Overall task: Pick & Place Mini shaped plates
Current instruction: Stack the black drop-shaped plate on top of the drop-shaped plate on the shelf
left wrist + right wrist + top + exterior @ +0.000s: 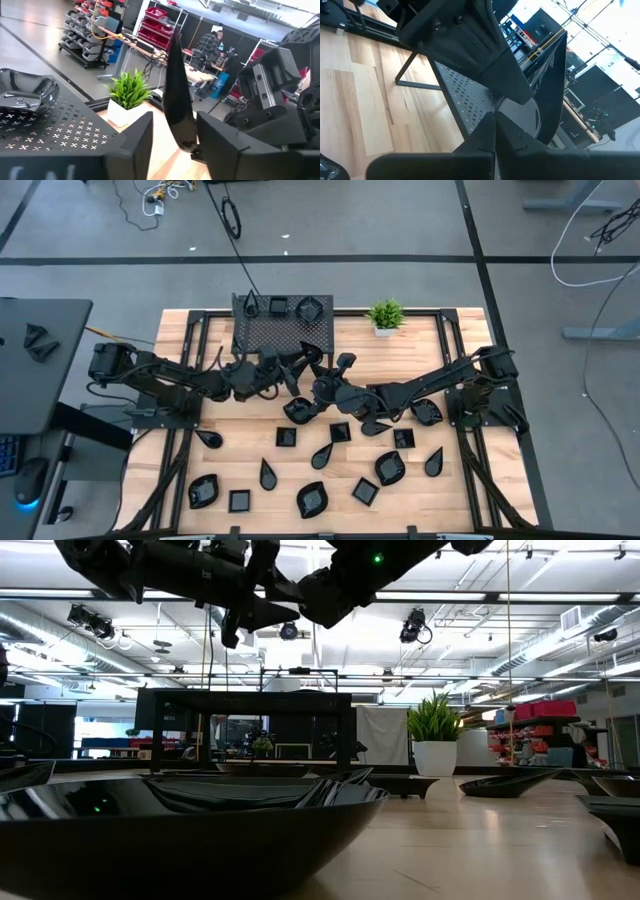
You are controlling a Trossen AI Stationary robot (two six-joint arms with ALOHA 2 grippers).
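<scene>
- Over the table's middle, just in front of the rack (280, 330), the two arms meet nose to nose in the air.
- One plate (177, 85) hangs there edge-on and upright. It is clear of the table and between the arms.
- The left gripper (175, 122) straddles this plate. Its fingers (137, 140) are spread, with a gap showing on each side, so they do not grip it.
- The right gripper (495, 117) has its fingers pressed together. It appears to pinch the plate's lower rim, since nothing else is carrying the plate, though the contact itself is hard to make out.
- Step in hand, as I judge it: a mid-air handover from right arm to left, partway through a plate's trip to the rack.
- A few dishes (310, 308) already sit at the rack's far edge. Many more plates (311, 500) lie scattered on the wood nearer the camera, so most of the job remains.
- Next move calls for the left fingers to close squarely on the plate's faces before the right lets go.
- The glossy, thin plate could slip or twist if the release comes early.
- After that, the left arm needs a short carry to the rack, staying clear of the plant (385, 315).
</scene>
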